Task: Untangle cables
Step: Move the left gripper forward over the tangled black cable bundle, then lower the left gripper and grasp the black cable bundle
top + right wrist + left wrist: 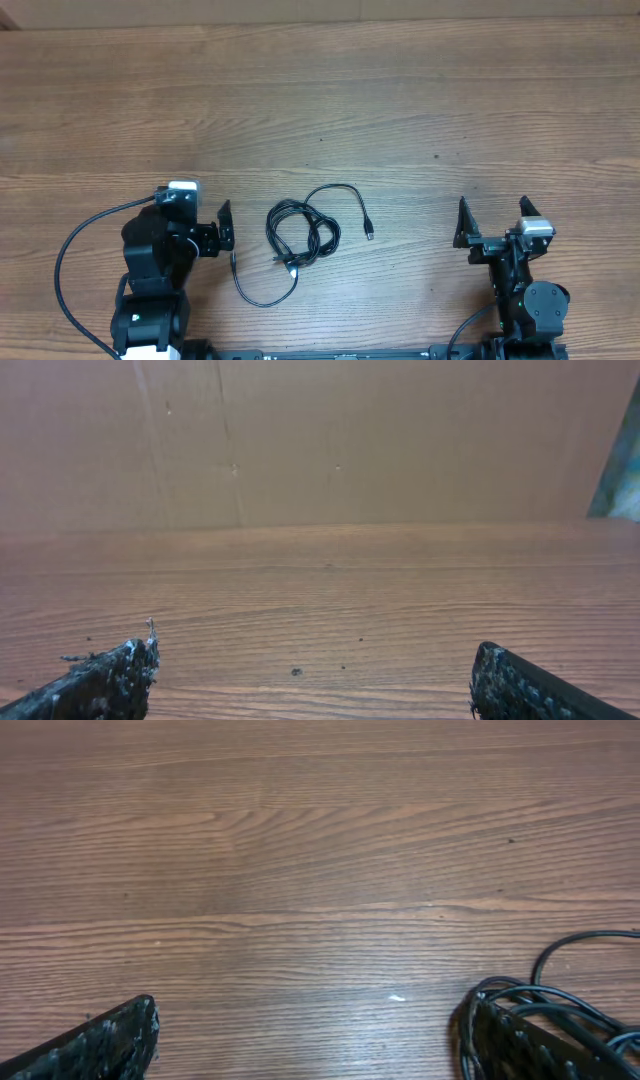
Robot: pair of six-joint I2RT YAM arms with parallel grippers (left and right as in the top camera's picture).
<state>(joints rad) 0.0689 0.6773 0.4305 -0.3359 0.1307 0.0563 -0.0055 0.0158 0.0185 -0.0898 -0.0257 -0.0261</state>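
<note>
Looking down on the brown wood-grain worktop, we find the thin black cables with small metal-tipped plugs lying in a loose knot near the front edge. They sit between the two arms, closer to the left one. One free end curves off to the right and finishes in a plug, and another strand loops down towards the left arm. Our left claw stands wide with nothing in it, well above the worktop, and its wrist view shows the tangle just beside one finger. Our right claw is equally wide and empty, well apart from the cords. We judge both are spread in readiness, so that each can take a separate strand and draw the loops apart. No strand is gripped yet.
</note>
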